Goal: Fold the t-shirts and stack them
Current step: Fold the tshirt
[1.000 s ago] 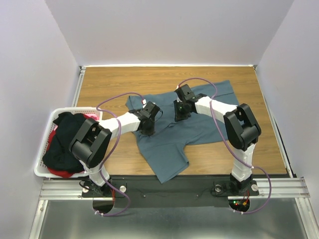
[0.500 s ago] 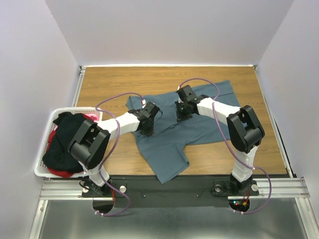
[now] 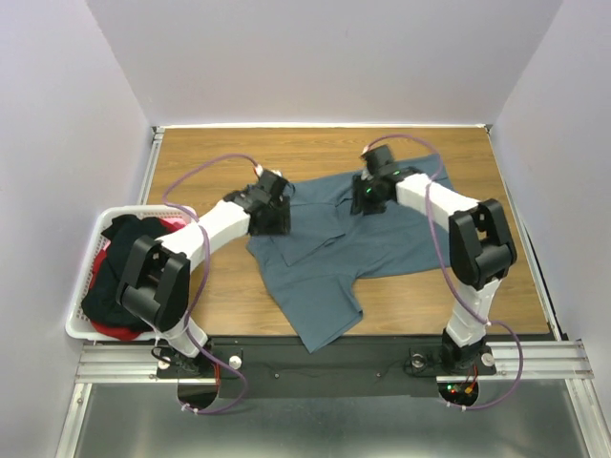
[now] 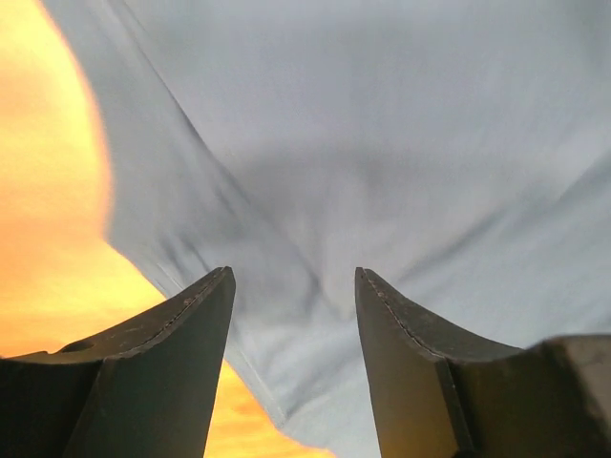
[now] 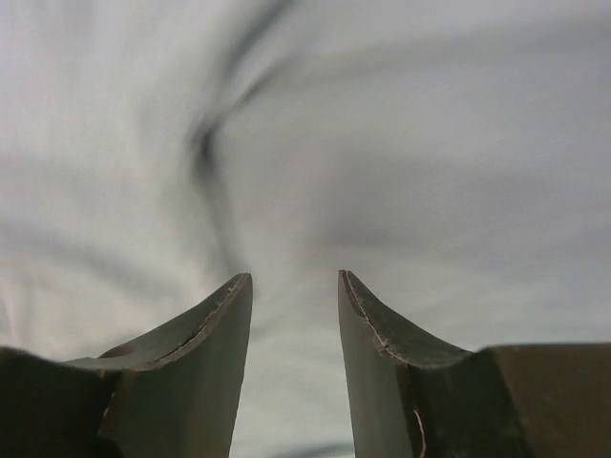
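A slate blue-grey t-shirt (image 3: 382, 243) lies spread and creased on the wooden table, one part hanging toward the near edge. My left gripper (image 3: 273, 212) hovers over its left edge; in the left wrist view the gripper (image 4: 293, 272) is open, with cloth (image 4: 382, 143) and bare wood (image 4: 48, 191) below it. My right gripper (image 3: 368, 195) is over the shirt's far middle. The right wrist view shows it (image 5: 294, 275) open above wrinkled cloth (image 5: 430, 143), holding nothing. A black t-shirt (image 3: 119, 272) and a red-pink one (image 3: 175, 223) sit bunched in the basket.
The white lattice basket (image 3: 86, 277) stands at the table's left edge, beside my left arm's base. White walls close in the table on the left, back and right. Bare wood (image 3: 239, 153) shows beyond the shirt at the back.
Both grippers have opened and let go of the blue-grey cloth. Both have moved toward the far side of the table, the left one leftward and the right one rightward.
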